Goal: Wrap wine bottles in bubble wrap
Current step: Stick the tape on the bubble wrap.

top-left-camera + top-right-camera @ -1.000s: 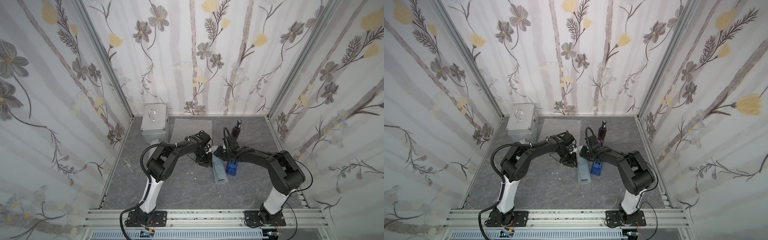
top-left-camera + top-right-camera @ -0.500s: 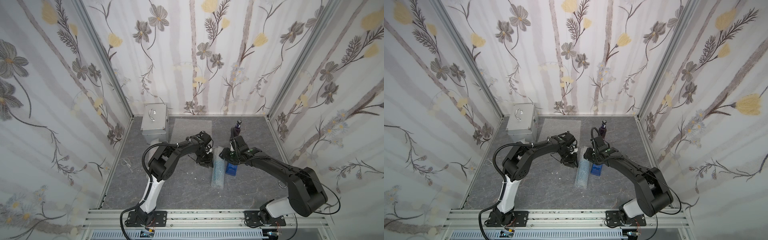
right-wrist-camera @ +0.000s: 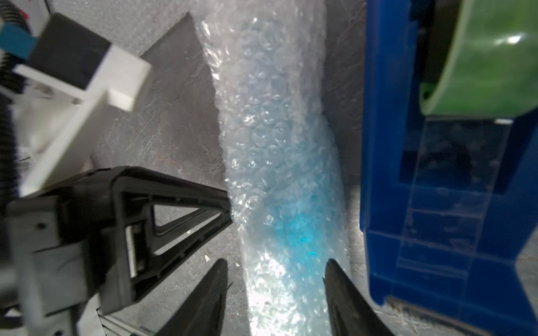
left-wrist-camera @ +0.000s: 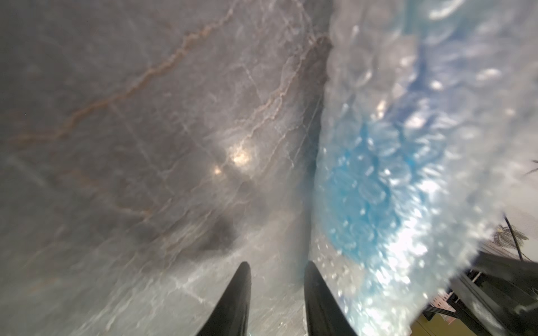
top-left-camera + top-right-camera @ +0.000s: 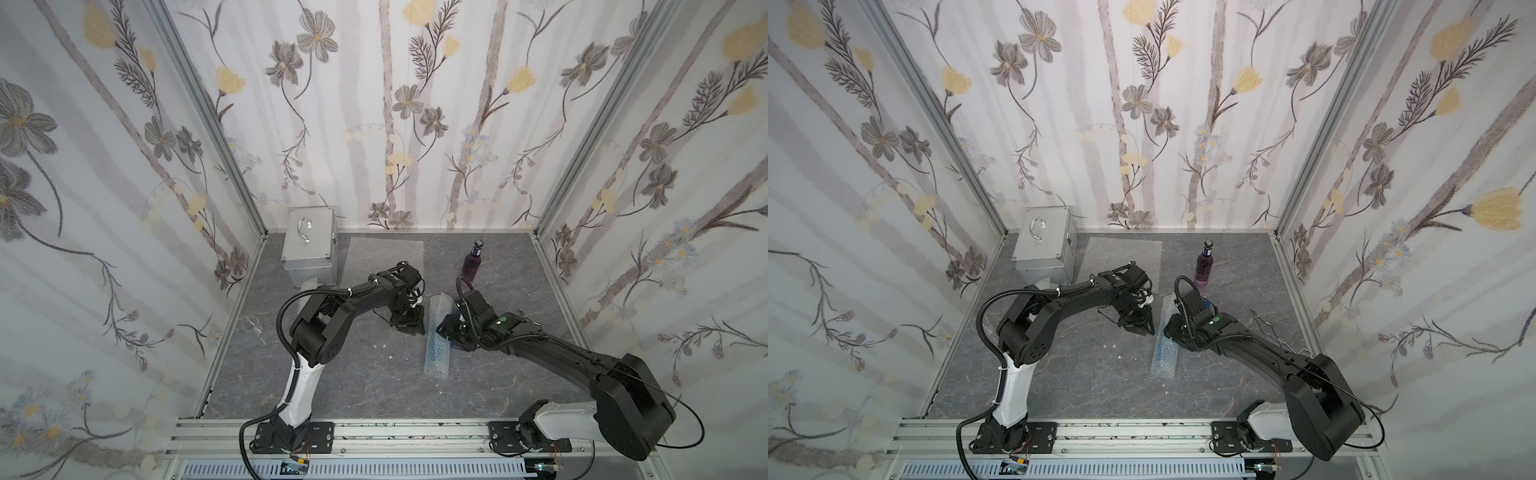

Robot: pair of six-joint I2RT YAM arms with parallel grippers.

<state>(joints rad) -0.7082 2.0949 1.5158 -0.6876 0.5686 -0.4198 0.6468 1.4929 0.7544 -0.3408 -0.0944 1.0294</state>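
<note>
Right gripper [image 3: 275, 261] straddles the bubble wrap [image 3: 262, 101] rolled around the blue bottle [image 3: 294, 232], jaws released; left gripper [image 4: 277, 262], slightly parted and empty, touches the roll's left side.

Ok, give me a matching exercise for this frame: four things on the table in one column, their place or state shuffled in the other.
Things:
1 purple bottle
2 blue bottle
3 case
4 dispenser

Place or state:
a lying down, rolled in bubble wrap
b far corner, left side
c upright, unwrapped
d next to the wrapped bottle, holding green tape

Pairs: 1-c; 2-a; 3-b; 4-d
</note>
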